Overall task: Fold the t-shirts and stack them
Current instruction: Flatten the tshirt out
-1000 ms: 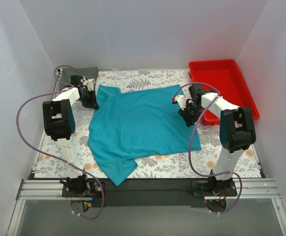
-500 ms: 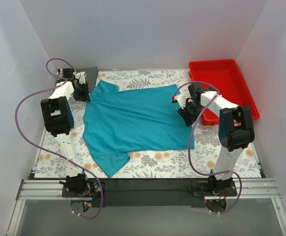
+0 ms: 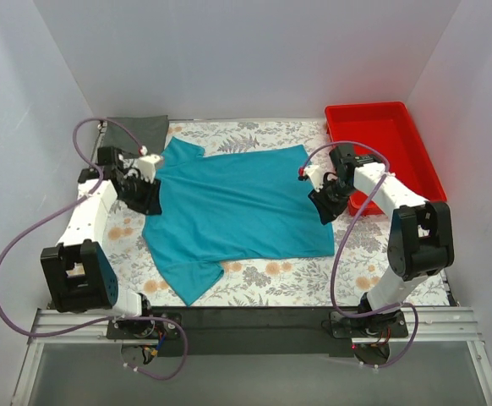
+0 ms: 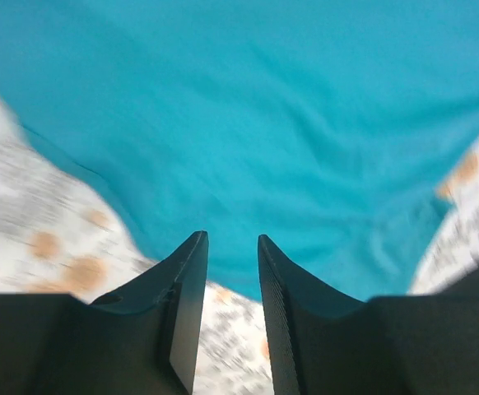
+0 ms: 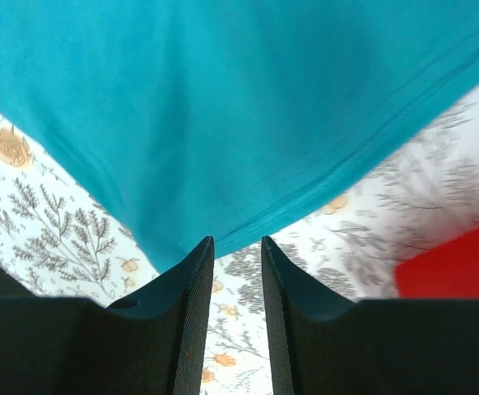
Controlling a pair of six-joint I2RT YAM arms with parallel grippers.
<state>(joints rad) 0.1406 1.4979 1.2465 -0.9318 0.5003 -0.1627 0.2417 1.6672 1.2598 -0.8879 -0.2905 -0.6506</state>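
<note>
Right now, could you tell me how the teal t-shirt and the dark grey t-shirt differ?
The teal t-shirt is spread open with its sleeves showing; the dark grey t-shirt is a compact rectangle. The teal t-shirt fills the middle of the floral table cloth, while the dark grey t-shirt sits at the far left corner. The teal t-shirt covers far more area than the dark grey t-shirt. Both lie flat.

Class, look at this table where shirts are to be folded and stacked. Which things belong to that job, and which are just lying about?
Belong to the job:
teal t-shirt, spread out in the middle
dark grey shirt, at the far left corner

Just lying about:
red tray, at the far right
floral table cloth, under the teal t-shirt
</note>
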